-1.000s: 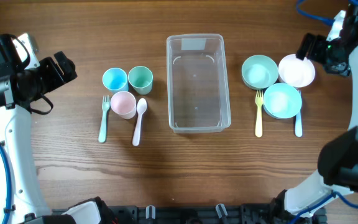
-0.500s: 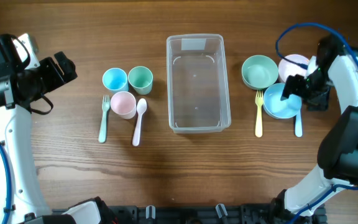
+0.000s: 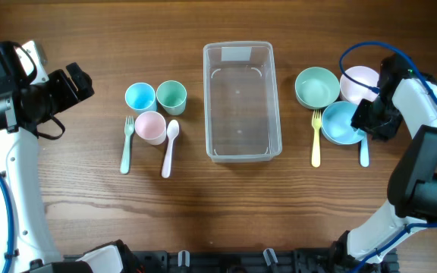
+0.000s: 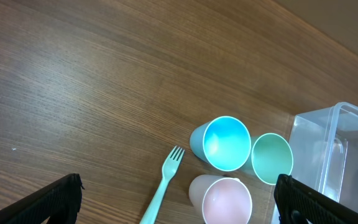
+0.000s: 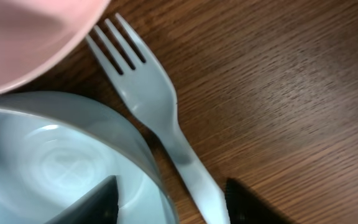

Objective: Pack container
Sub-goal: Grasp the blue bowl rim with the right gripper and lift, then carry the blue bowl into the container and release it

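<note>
Clear plastic, the container [image 3: 243, 102] stands mid-surface [image 3: 226, 205]. It lies between a blue cup [image 3: 139, 96], green cup [image 3: 171, 96] and pink cup [image 3: 150, 127] on our left and a green bowl [image 3: 316, 87], pink bowl [image 3: 359, 80] and blue bowl [image 3: 338, 125] on our right. Our right hand [image 5: 173, 208] sits at the blue bowl, closing on its rim. One finger is inside the bowl and the other outside, with the rim and a pale blue fork [image 5: 148, 99] between them. Our left hand [image 4: 179, 205] hangs spread wide, grasping nothing, well left of the cups.
</note>
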`<state>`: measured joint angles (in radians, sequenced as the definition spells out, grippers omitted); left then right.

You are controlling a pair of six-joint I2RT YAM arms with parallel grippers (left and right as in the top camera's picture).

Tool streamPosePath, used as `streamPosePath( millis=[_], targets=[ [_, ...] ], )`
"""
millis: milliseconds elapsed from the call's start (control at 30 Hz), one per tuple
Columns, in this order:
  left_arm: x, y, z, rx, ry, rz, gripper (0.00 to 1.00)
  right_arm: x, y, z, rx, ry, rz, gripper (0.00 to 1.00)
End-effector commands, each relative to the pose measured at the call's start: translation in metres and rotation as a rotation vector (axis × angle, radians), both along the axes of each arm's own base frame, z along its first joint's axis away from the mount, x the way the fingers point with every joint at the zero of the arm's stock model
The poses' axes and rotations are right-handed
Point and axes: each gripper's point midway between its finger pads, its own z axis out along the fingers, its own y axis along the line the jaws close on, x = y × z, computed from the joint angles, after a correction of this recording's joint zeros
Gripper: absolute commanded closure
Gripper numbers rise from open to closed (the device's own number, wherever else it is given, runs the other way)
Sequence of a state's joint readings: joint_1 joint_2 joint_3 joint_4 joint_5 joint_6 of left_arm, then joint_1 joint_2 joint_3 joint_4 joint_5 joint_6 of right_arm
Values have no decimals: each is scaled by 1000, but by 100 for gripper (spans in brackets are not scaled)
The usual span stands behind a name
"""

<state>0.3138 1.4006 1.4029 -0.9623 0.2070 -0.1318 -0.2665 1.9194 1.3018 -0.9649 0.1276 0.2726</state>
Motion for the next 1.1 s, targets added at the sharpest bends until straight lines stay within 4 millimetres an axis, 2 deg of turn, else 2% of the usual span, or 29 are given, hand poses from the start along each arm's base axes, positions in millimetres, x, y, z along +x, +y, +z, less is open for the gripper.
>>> streamPosePath(
  millis=[0,100,200,367,467,533,567,600,633,833,967,1067],
  targets=[
    [3,2,5,14,-13,-16,0,-1,-6,-2,-29,9,-18,77],
    [3,2,5,14,-13,-16,0,0,-6,-1,-30,5,-18,93],
    [3,2,5,14,-13,-16,0,7,-9,13,-42,-40,-19,96],
    [3,2,5,14,-13,-16,0,13,-10,67,-77,-173,-20,96],
    [3,2,5,14,-13,-15,0,5,4,119,-50,-302,-12,96],
    [3,2,5,14,-13,-16,0,3,27,158,37,-449,17,96],
    [3,2,5,14,-12,-15,0,2,46,182,102,-540,52,96],
    [3,2,5,14,-13,-16,0,2,61,197,141,-595,88,96],
    [3,2,5,14,-13,-16,0,1,90,214,186,-652,172,96],
    [3,2,5,14,-13,-16,0,12,186,221,230,-618,460,96],
    [3,2,5,14,-13,-16,0,52,231,242,171,-569,646,95],
    [3,2,5,14,-13,-16,0,87,253,240,173,-548,678,94]
  ],
)
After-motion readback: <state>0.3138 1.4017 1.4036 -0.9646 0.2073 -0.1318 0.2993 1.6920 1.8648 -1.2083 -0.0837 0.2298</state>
